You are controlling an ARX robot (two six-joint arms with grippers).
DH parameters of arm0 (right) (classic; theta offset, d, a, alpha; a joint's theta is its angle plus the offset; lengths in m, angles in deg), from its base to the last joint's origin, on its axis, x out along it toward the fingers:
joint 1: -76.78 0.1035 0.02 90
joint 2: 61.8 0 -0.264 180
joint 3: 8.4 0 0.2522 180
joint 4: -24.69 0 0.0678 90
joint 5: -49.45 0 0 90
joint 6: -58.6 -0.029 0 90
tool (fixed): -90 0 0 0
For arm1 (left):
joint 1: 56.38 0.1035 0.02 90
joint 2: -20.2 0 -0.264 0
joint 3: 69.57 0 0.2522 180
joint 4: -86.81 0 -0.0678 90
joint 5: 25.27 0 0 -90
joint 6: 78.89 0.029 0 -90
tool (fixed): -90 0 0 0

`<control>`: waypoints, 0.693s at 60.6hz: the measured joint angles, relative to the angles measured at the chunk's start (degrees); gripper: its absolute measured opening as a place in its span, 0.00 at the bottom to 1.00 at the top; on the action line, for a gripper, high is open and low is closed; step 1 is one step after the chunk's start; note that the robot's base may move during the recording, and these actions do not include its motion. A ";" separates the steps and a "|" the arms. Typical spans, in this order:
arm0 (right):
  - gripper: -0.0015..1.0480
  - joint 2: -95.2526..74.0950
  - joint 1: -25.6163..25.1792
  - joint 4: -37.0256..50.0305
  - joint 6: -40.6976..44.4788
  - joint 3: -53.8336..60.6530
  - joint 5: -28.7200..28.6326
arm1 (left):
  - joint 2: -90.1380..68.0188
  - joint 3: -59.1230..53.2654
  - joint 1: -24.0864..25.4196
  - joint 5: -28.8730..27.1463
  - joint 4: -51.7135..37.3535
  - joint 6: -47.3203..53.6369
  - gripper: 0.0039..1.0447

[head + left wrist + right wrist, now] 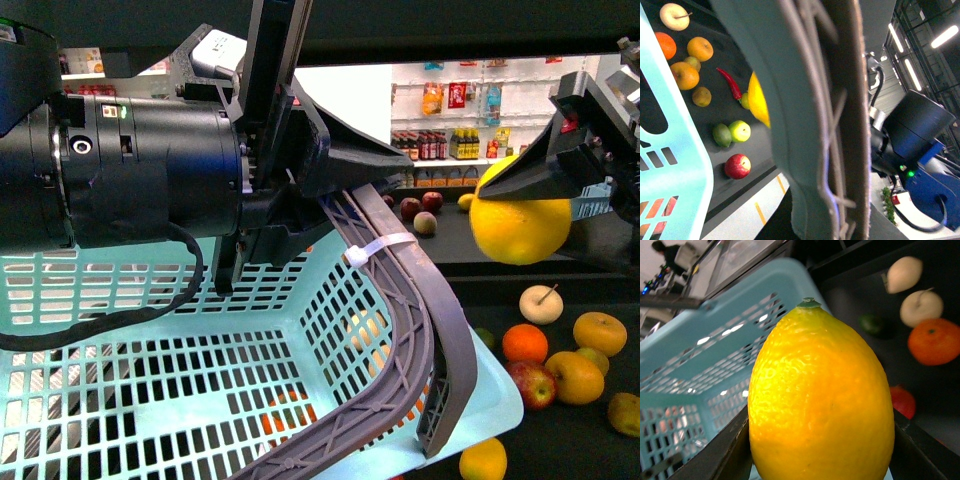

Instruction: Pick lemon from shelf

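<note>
Right wrist view gives us the closest look: the right pincer (530,195) is clenched around the lemon (820,395), a dark finger (715,452) pressed to each flank of the fruit. The lemon's green stem nub points away from the wrist. In the front view we see the lemon hanging in the air, clear of every surface, in front of the black shelf (470,285) and above its lower tray.

Under and beside the lemon on that lower tray lie a pale round fruit with a stalk (541,303), an orange (525,343), a red apple (533,383) and two yellow-orange tangerines (600,333), near one another. On the upper tray, behind the lemon, we make out two dark red apples (410,208).

To the lemon's left, the left pincer (345,165) appears closed on the grey handle (400,300) of a pale turquoise basket (150,400). The handle rises to the black fingers and disappears between them. A white cable tie (380,248) wraps the handle just below the grip. The basket hangs beside the shelf.

In the left wrist view we also find a red chilli (730,83) and a green apple (740,131) on the dark tray. Far behind, white shelves of bottles (440,145) line the wall.
</note>
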State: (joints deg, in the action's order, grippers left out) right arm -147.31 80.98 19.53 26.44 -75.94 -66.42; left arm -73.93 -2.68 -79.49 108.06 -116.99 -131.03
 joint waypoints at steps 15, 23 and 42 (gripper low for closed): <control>0.60 1.33 6.64 0.39 0.28 4.66 0.85 | 0.00 0.00 0.00 -0.02 0.00 0.02 0.08; 0.60 -0.44 8.04 1.79 0.31 5.95 1.97 | 0.00 0.00 0.00 -0.02 0.00 0.00 0.08; 0.73 -4.00 11.04 3.48 0.92 6.86 3.54 | 0.00 0.00 0.00 0.00 0.00 0.02 0.08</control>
State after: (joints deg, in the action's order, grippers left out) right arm -151.31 92.02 23.00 27.36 -69.08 -62.88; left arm -73.93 -2.68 -79.49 108.06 -116.99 -131.00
